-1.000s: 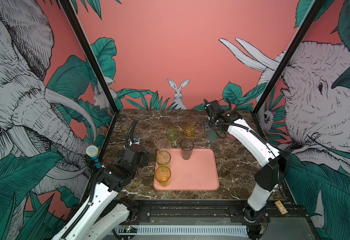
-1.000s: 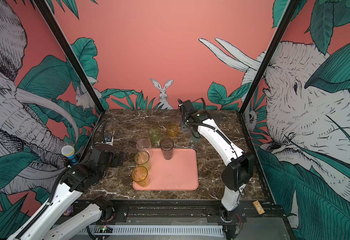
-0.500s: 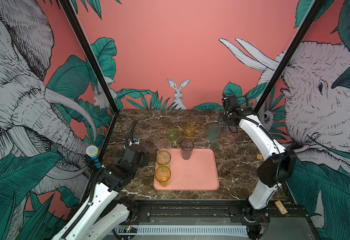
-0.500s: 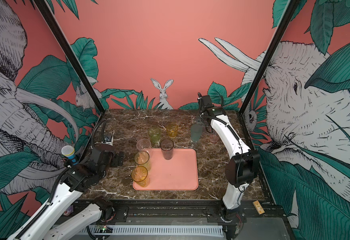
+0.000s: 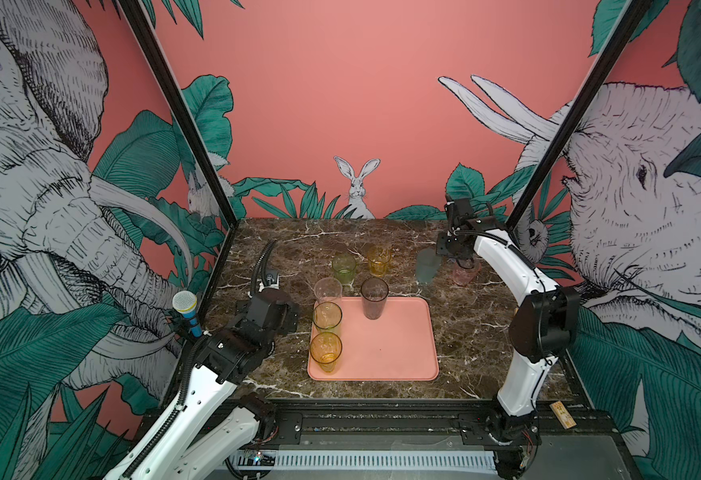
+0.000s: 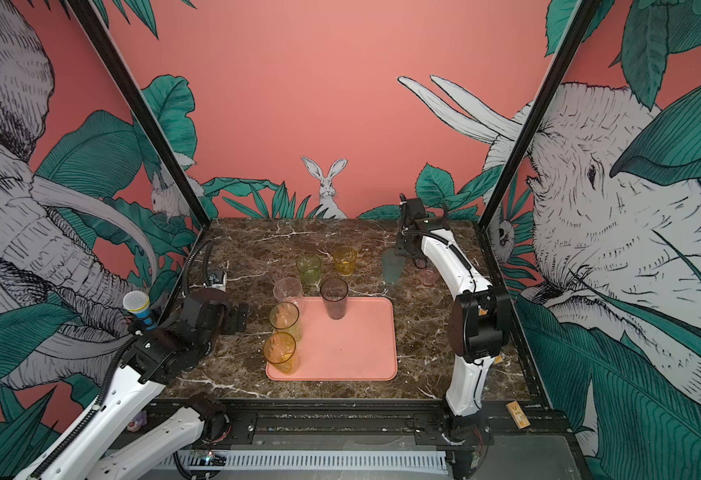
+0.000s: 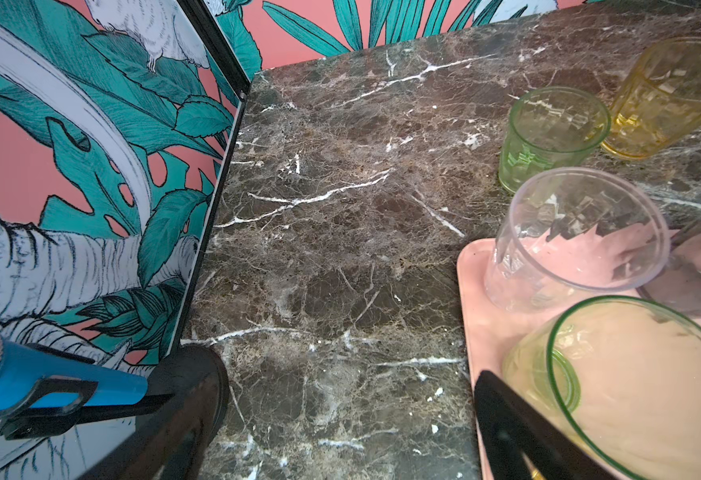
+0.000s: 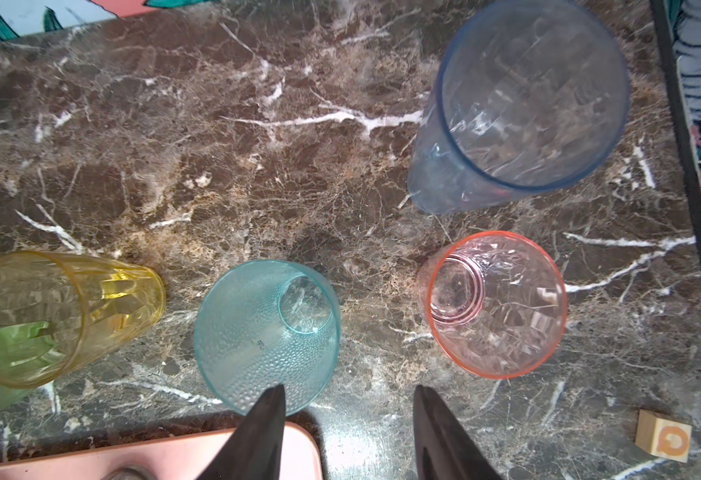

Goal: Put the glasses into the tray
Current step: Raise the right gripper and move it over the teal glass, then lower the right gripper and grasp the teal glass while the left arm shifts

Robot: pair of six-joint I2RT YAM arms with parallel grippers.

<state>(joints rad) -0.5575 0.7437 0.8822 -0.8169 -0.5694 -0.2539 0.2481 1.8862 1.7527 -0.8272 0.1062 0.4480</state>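
Hovering right jaws parted, empty, above gap between teal glass and pink glass; left jaws spread wide, empty, beside tray edge

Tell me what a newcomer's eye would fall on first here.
The salmon-pink tray sits on the dark marble table, four tall glasses standing along its left and far edges. Behind it five more glasses wait on the marble, and the right gripper hangs open by the teal glass and the pink glass. Painted elephants and a rabbit cover the walls.
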